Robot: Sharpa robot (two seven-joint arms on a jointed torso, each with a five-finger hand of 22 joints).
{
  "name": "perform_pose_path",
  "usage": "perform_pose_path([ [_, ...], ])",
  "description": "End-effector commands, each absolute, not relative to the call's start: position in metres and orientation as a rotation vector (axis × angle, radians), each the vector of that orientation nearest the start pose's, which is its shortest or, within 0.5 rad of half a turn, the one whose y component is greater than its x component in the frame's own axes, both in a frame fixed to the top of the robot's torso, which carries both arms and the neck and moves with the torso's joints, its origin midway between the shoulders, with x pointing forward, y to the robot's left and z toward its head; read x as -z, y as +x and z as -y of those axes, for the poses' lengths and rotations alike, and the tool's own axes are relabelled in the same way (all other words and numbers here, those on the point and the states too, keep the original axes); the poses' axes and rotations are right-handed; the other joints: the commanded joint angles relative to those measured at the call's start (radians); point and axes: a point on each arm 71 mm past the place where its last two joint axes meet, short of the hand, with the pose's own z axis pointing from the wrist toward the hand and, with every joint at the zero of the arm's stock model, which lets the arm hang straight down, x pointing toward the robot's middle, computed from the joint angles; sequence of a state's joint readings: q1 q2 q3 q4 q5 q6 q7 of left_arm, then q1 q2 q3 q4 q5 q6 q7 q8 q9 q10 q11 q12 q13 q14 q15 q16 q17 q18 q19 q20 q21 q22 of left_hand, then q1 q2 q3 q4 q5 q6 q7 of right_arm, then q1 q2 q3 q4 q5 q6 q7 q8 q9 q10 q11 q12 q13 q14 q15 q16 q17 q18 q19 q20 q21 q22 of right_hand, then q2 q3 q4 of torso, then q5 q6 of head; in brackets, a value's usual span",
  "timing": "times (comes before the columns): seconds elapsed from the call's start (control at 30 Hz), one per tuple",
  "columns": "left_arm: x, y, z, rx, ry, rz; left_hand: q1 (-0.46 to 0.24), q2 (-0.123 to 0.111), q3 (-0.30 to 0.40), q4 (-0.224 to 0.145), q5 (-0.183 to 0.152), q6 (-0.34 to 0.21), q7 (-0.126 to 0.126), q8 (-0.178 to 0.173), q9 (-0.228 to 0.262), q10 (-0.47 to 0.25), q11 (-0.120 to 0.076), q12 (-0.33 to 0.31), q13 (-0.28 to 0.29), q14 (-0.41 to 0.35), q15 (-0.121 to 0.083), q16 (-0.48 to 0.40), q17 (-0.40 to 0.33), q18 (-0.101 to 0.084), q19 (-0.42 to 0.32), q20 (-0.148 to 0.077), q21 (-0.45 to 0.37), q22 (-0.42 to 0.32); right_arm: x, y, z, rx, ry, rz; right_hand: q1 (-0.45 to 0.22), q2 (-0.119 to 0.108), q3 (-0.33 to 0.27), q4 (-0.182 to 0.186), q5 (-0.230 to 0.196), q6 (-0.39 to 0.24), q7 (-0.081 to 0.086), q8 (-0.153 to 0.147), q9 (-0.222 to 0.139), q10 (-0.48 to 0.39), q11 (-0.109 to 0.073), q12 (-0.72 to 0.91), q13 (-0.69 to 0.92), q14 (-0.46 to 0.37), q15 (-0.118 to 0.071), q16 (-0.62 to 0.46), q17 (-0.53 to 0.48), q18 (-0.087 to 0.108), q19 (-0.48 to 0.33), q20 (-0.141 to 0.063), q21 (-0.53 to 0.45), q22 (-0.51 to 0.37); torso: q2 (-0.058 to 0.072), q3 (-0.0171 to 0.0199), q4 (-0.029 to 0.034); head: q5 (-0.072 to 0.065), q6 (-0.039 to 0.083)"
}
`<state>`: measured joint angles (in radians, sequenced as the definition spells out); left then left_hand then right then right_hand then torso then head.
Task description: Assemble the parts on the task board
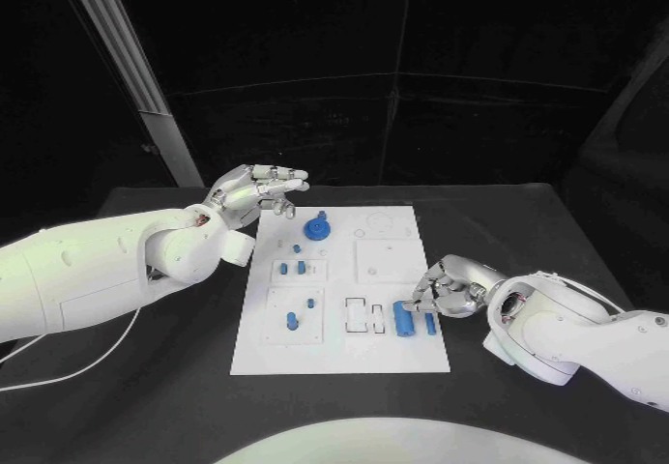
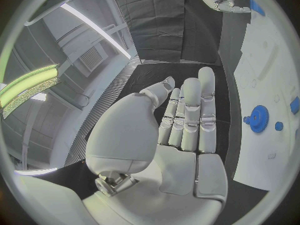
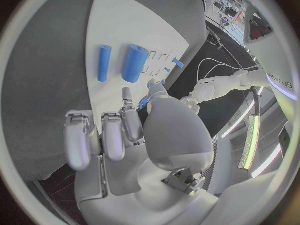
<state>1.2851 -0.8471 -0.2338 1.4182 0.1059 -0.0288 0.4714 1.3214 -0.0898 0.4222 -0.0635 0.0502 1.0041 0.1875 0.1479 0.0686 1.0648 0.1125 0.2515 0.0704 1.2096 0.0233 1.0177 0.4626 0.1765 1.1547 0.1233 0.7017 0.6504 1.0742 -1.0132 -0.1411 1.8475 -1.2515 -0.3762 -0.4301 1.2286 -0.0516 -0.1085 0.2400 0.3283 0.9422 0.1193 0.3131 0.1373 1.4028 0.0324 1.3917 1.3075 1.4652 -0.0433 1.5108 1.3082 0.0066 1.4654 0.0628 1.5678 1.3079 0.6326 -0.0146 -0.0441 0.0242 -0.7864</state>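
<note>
Right hand (image 1: 444, 288) hangs at the right edge of the task board (image 1: 392, 356), near its near right corner, fingers curled inward with nothing visibly between them; the fingertips sit just beside 2 blue cylinders lying side by side on the board, a thick cylinder (image 1: 403, 320) and a thin cylinder (image 1: 429, 323). Whether a fingertip touches the thick one I cannot tell. The left hand (image 1: 259, 190) hovers off the far left corner of the board, fingers straight and apart, empty. The board is a white rectangular plate with shallow outlined recesses, lying in the middle of the black table (image 1: 167, 377). On it I count 1 blue gear (image 1: 318, 229) near the far edge and several small blue pegs (image 1: 297, 265) along the left half; their exact number is hard to read.
</note>
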Motion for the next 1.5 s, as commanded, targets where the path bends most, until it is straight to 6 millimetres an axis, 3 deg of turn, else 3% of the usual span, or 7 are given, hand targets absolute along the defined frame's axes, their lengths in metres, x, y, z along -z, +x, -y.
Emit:
perform_pose_path([
  [0.03, 0.205, 0.492, -0.235, 1.708, -1.126, -1.518, -0.003, 0.011, -0.006, 0.0, 0.004, -0.008, 0.0, 0.007, -0.001, -0.005, 0.002, 0.004, -0.002, -0.007, 0.003, -0.002, -0.002, 0.007, 0.0, 0.003, -0.006, -0.002, 0.256, 0.381, 0.211, -0.447, 0.214, -2.035, -0.006, 0.009, -0.013, 0.007, 0.012, -0.011, 0.001, 0.01, 0.004, 0.004, 0.007, 0.007, 0.012, 0.087, 0.008, 0.008, 0.171, -0.007, 0.105, 0.005, 0.003, 0.263, 0.0, -0.0009, -0.0003, -0.003, 0.001],
  [0.5, 0.205, 0.492, -0.236, 1.706, -1.128, -1.521, -0.003, 0.012, -0.007, 0.0, 0.004, -0.008, 0.0, 0.007, -0.001, -0.006, 0.002, 0.004, -0.002, -0.008, 0.003, -0.002, -0.002, 0.006, 0.0, 0.003, -0.007, -0.002, 0.267, 0.38, 0.193, -0.423, 0.179, -2.096, -0.019, 0.023, -0.043, 0.033, 0.014, -0.025, 0.0, 0.037, 0.019, 0.017, 0.006, 0.02, 0.036, 0.09, 0.008, 0.016, 0.184, -0.007, 0.105, 0.005, 0.003, 0.263, 0.002, -0.0005, 0.0026, 0.001, -0.003],
  [0.87, 0.206, 0.492, -0.238, 1.698, -1.131, -1.52, -0.003, 0.012, -0.007, 0.0, 0.004, -0.008, 0.0, 0.007, -0.001, -0.006, 0.002, 0.004, -0.002, -0.008, 0.003, -0.002, -0.002, 0.006, 0.0, 0.003, -0.007, -0.002, 0.273, 0.375, 0.178, -0.454, 0.149, -2.133, -0.012, 0.021, -0.054, 0.033, 0.008, -0.029, -0.001, 0.049, 0.028, 0.023, 0.005, 0.025, 0.046, 0.09, 0.007, 0.019, 0.189, -0.007, 0.105, 0.005, 0.003, 0.263, 0.001, -0.0008, 0.0003, 0.01, -0.01],
  [1.27, 0.206, 0.492, -0.239, 1.697, -1.135, -1.527, -0.003, 0.012, -0.008, 0.0, 0.004, -0.009, 0.0, 0.007, -0.001, -0.007, 0.002, 0.005, -0.002, -0.009, 0.003, -0.002, -0.003, 0.007, 0.0, 0.003, -0.007, -0.003, 0.276, 0.374, 0.174, -0.415, 0.117, -2.158, -0.026, 0.017, -0.091, 0.045, -0.026, -0.033, -0.007, 0.085, 0.06, 0.019, 0.0, 0.018, 0.044, 0.09, 0.004, 0.019, 0.188, -0.007, 0.105, 0.002, 0.003, 0.263, 0.001, -0.0015, 0.0014, 0.011, -0.015],
  [1.5, 0.206, 0.491, -0.239, 1.698, -1.136, -1.531, -0.004, 0.012, -0.009, 0.0, 0.004, -0.01, 0.001, 0.007, -0.001, -0.009, 0.002, 0.005, -0.002, -0.009, 0.004, -0.002, -0.003, 0.006, 0.0, 0.003, -0.008, -0.003, 0.276, 0.374, 0.17, -0.401, 0.097, -2.151, -0.001, 0.008, -0.101, 0.031, -0.052, -0.038, -0.009, 0.104, 0.077, 0.019, -0.002, 0.015, 0.046, 0.09, 0.002, 0.019, 0.189, -0.007, 0.105, 0.001, 0.003, 0.263, 0.001, -0.0014, 0.0023, 0.011, -0.018],
])
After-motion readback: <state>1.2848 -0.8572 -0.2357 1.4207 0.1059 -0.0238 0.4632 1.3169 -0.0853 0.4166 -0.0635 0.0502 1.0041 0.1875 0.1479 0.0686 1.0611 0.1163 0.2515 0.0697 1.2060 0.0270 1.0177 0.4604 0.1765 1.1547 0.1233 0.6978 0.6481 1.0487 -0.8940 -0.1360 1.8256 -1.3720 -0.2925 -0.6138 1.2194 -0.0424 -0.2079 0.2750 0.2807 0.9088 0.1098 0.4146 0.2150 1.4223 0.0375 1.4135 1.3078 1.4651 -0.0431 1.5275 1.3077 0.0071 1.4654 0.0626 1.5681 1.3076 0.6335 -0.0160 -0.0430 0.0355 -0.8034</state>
